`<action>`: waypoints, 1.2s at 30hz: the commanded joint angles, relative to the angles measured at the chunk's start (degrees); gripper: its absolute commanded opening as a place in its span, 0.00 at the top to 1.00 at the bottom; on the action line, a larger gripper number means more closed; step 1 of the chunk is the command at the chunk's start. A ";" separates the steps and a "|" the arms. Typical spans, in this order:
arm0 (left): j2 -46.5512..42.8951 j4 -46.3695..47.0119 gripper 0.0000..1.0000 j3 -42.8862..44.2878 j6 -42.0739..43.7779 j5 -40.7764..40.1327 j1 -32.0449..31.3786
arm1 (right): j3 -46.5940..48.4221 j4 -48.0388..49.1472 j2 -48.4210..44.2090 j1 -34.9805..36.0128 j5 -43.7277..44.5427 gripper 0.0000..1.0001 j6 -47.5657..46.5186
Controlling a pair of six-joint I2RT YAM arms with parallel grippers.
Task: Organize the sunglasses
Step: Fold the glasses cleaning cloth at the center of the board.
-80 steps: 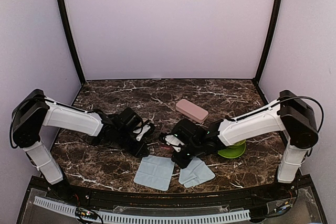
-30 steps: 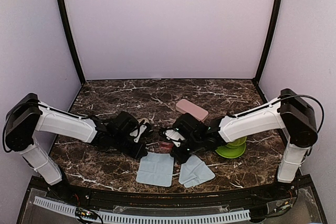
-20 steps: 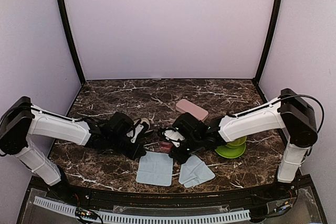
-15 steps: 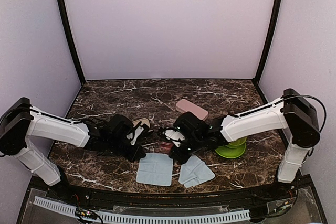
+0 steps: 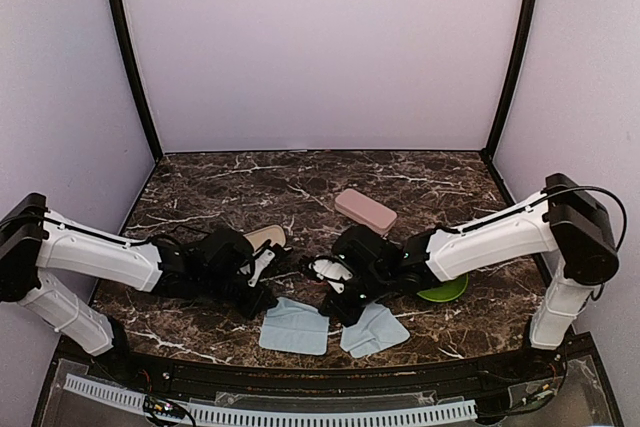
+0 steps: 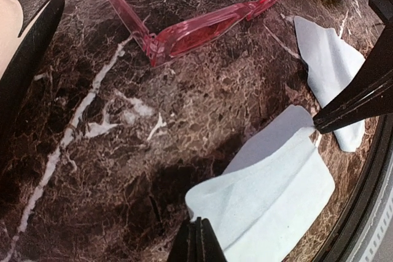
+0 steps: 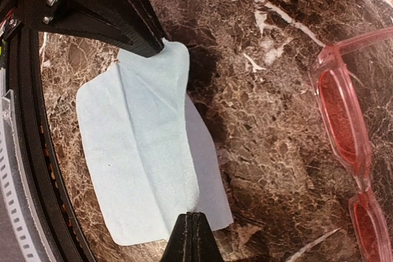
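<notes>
While left pincer (image 6: pixel 194 240) and right pincer (image 7: pixel 190 226) pinch opposite corners of one cloth (image 6: pixel 276 179), the red sunglasses (image 6: pixel 196 29) lie just beyond it, between the arms

Dark brown marble-look tabletop (image 5: pixel 300 182), white veins. Plain lavender walls (image 5: pixel 320 47) on 3 sides, 2 black corner posts (image 5: pixel 128 57). Soft, even light.

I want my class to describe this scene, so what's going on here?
Both arms are handling one light blue cloth near the table's front edge. The left gripper and the right gripper are each shut on it at opposite ends. The red-pink sunglasses lie unfolded on the marble beside the cloth, with neither gripper touching them.
</notes>
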 commanded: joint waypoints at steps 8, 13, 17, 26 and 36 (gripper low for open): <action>-4.19 -1.87 0.97 -3.70 -0.64 -3.77 -3.55 | -2.82 4.07 -2.25 3.10 0.13 1.00 3.23; -5.39 -2.71 0.96 -3.69 0.41 -3.82 -4.72 | -3.39 4.70 -2.50 3.87 0.09 1.00 4.04; -6.02 -3.50 0.95 -3.47 1.16 -3.73 -5.63 | -3.88 5.34 -2.70 4.47 0.07 1.00 4.74; -6.52 -5.04 0.94 -4.59 0.53 -4.13 -7.05 | -5.04 6.42 -3.48 5.18 -0.21 1.00 5.82; -5.32 -5.43 0.94 -4.66 0.50 -4.78 -9.56 | -5.93 7.38 -3.06 5.84 -0.56 1.00 7.00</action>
